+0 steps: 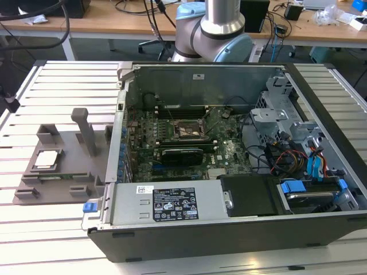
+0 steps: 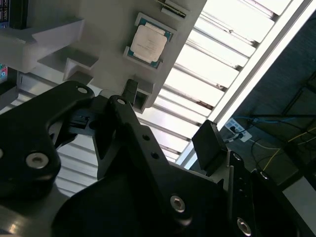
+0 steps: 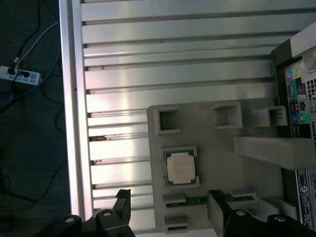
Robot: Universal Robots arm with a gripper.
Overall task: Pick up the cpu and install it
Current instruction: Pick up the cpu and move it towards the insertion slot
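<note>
Exterior view: cpu (image 1: 46, 160) lies flat, metal lid up, in a shallow nest on the grey fixture plate (image 1: 66, 150). The plate sits on the slatted worktop (image 1: 63, 86), just beside the open PC case (image 1: 229, 229), on the exterior view's left of it. The dark socket frame (image 1: 186, 132) on the motherboard inside the case looks unpopulated and is well apart from the chip. Both wrist views look down on the plate: fingers (image 3: 124, 202) are spread wide with nothing held, hanging clear above the plate and touching neither it nor the chip. The first wrist view has the cpu (image 3: 180, 167) roughly centred on the gap between the two tips; the second wrist view shows it (image 2: 148, 43) square in its nest, beyond the fingers (image 2: 210, 145). Handling call: light, thin, fully rigid, so no flex to worry about, but the polished lid is slick and the underside contacts and thin green substrate edge are the fragile bits. I'd take it by two opposite side edges, low on the lid step, with modest squeeze, and keep it level so it doesn't cock in the nest or slip. The nest walls sit close around it, so finger clearance at the edges looks tight; can't tell from these views whether there are relief cut-outs. Main risks: tilt, a corner catching on the nest, or a drop.
</note>
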